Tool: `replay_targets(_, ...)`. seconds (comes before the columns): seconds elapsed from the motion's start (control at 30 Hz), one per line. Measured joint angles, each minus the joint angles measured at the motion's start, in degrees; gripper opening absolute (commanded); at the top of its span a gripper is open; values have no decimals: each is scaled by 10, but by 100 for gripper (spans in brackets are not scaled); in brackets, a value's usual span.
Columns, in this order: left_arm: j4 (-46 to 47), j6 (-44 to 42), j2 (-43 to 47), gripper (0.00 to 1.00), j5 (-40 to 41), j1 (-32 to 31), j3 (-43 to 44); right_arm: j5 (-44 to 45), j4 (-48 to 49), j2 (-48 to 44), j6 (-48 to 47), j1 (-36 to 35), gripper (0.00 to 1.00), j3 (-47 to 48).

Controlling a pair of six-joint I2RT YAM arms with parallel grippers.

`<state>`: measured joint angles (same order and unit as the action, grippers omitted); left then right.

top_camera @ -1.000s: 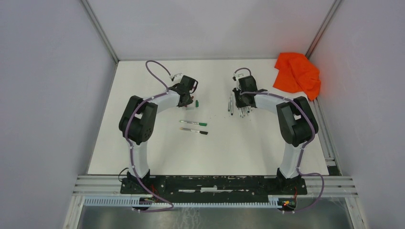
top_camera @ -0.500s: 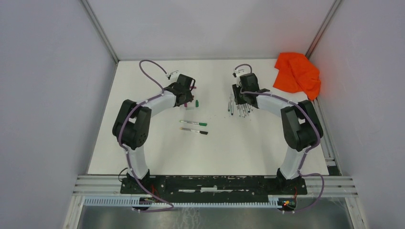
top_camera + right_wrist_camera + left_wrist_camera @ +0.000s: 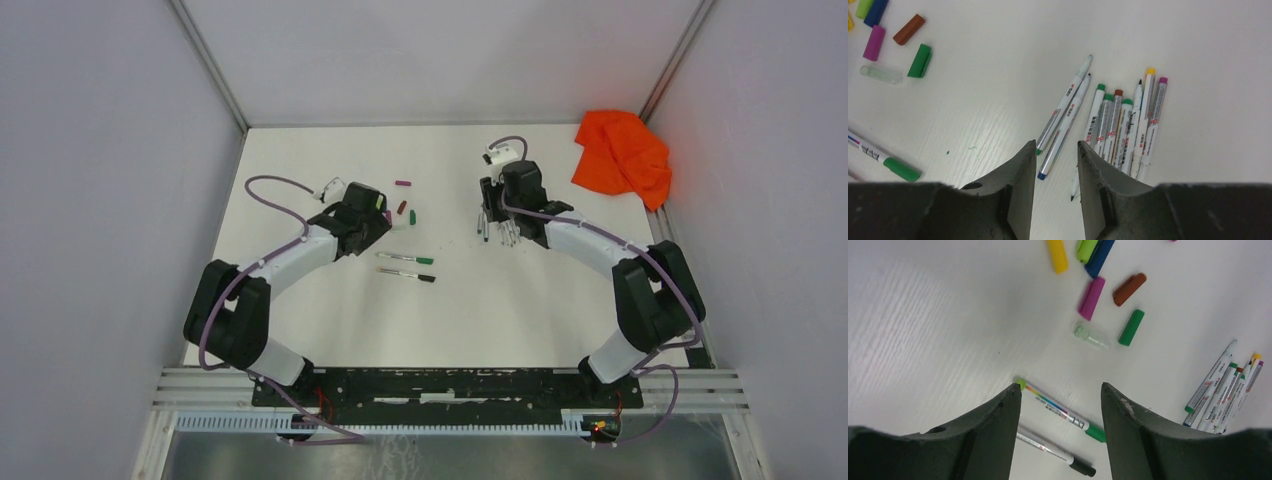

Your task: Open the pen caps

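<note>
**Left tool**: released. Its two dark fingers stand apart with nothing between them, above the white tabletop. In the left wrist view, a green-capped pen lies just beyond the fingertips. A black-capped pen lies beside it, nearer the camera.

**Pen caps**: the loose ones lie in a scatter at about 11 o'clock from the tabletop centre, just past the left tool. The left wrist view shows them as follows:
- The yellow cap, light green cap and blue cap lie at the top edge, the last two side by side.
- The magenta cap and dark red cap lie near each other, apart.
- The green cap lies just beside a clear cap (the clear one is hard to make out against the white surface).

**Right tool**: released. The fingers stand apart and grasp nothing. They hang over the near ends of a group of white pen barrels at about 3 o'clock from the tabletop centre. Two barrels lie slanted, and the others lie packed side by side.

**Other item:** an orange cloth lies crumpled in the 2 o'clock corner, well apart from both tools.
</note>
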<state>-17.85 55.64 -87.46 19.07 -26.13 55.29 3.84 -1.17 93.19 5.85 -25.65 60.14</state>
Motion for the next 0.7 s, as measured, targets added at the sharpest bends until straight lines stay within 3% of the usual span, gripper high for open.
replay_targets(0.27,-48,163,16,60,-10,-46,-29,0,28,-34,14,-30,41,-78)
replay_targets(0.7,-183,291,-50,49,36,-85,75,-7,77,-79,32,-32,41,-136)
